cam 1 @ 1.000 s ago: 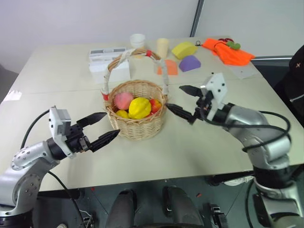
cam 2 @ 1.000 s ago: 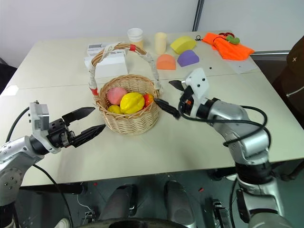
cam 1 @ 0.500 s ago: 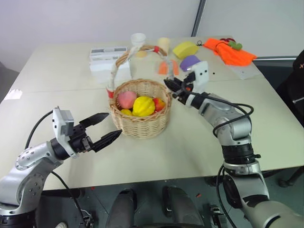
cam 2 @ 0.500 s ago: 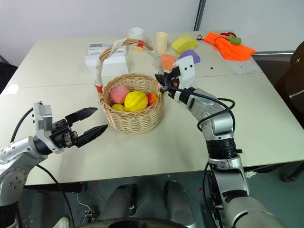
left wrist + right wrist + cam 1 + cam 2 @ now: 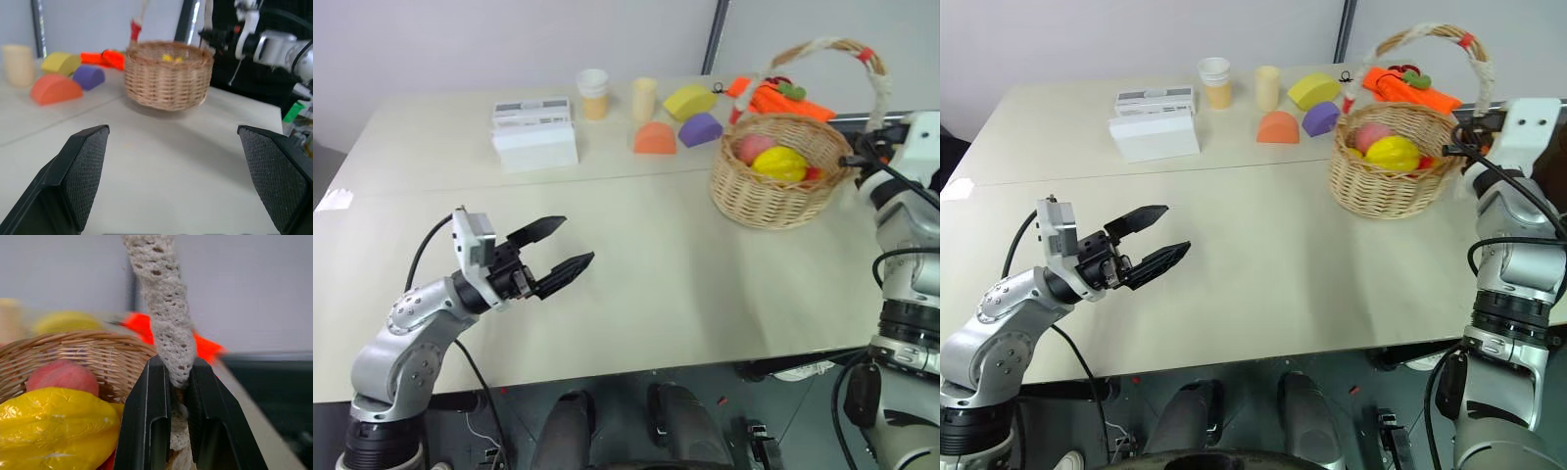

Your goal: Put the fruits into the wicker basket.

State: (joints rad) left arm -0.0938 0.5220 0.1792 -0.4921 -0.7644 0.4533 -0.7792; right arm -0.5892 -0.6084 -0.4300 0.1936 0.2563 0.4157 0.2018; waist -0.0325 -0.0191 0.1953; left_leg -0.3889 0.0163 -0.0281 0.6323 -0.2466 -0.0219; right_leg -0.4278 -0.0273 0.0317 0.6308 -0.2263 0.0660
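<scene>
The wicker basket [image 5: 766, 196] is at the table's right side, with the yellow starfruit [image 5: 780, 163] and the pink peach [image 5: 754, 147] inside it. My right gripper [image 5: 178, 378] is shut on the lower end of the basket's white-wrapped handle [image 5: 164, 308], at the rim on the basket's right [image 5: 854, 157]. In the left wrist view the basket [image 5: 168, 78] seems to hang just above the table over its shadow. My left gripper [image 5: 561, 246] is open and empty over the table's front left, pointing toward the basket.
At the back stand a white box [image 5: 534, 147], a paper cup [image 5: 594, 94], a cream cylinder [image 5: 646, 98] and yellow [image 5: 691, 101], purple [image 5: 701, 129] and orange [image 5: 656, 139] foam blocks. An orange cloth [image 5: 791, 98] lies behind the basket. The table's right edge is close to the basket.
My right gripper shut on the basket's handle and carried the basket with the fruits from the table's middle far to the right. My left gripper shifted slightly toward the middle, still open.
</scene>
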